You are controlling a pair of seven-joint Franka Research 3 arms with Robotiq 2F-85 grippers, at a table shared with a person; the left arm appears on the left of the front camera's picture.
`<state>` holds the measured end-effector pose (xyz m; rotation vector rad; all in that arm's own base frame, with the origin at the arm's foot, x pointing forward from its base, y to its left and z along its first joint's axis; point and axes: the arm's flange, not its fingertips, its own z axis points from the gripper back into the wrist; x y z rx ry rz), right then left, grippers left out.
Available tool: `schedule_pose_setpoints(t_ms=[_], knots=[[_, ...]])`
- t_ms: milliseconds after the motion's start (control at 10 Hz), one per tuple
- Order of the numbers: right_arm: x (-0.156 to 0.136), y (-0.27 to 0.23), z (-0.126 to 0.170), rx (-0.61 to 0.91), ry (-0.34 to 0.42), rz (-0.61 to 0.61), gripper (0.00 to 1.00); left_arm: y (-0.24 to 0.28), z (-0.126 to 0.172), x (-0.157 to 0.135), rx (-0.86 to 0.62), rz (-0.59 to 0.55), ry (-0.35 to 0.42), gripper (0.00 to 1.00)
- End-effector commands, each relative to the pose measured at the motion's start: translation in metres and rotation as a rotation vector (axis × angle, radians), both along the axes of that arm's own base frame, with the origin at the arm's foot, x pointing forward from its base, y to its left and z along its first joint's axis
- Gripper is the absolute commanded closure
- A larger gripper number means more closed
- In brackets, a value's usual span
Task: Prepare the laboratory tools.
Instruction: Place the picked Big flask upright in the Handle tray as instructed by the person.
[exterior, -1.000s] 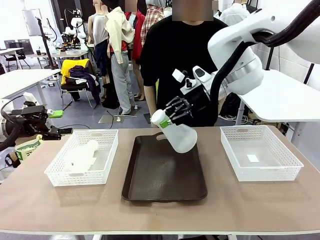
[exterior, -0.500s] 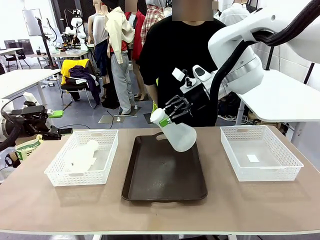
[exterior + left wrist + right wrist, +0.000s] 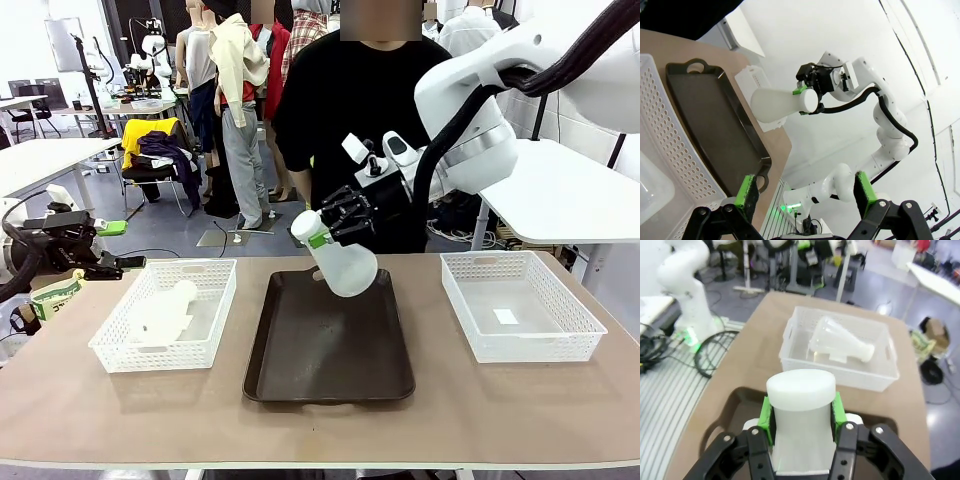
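right gripper [image 3: 322, 238] clamped on the neck of flask [image 3: 347, 266]. It hangs tilted, base low, in the air over the far end of tray [image 3: 330, 365], clear of it. second flask [image 3: 163, 312] lies on its side in left basket [image 3: 108, 348]. left gripper [image 3: 805, 194] is spread wide and empty, off the table's left edge.

Risks:
- Neck-only pinch on a smooth taper, so the flask could swivel or slide in the pads.
- Lowered at this tilt, it lands on its base edge and topples, or clips the tray rim.

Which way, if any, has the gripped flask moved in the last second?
Yes. The flask in the right gripper shifted left and slightly up against the brown tray.
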<state>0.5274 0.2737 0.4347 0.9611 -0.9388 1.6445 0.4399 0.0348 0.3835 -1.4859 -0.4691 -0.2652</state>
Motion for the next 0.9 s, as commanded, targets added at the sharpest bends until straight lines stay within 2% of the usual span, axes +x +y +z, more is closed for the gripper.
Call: schedule_pose_setpoints(t_ms=[0, 300, 600, 800], knots=[[0.012, 0.007, -0.017, 0.125, -0.024, 0.001, 1.0, 0.001, 0.0, 0.0, 0.0, 0.002, -0.018, 0.0], [0.025, 0.007, -0.043, 0.286, -0.015, -0.075, 1.0, 0.001, 0.0, 0.0, 0.0, 0.002, -0.018, 0.0], [0.039, 0.0, -0.066, 0.402, -0.045, -0.121, 1.0, 0.001, 0.0, 0.0, 0.0, 0.002, -0.018, 0.0], [0.05, -0.003, -0.087, 0.451, -0.011, -0.152, 1.0, 0.001, 0.0, 0.0, 0.0, 0.002, -0.018, 0.0]])
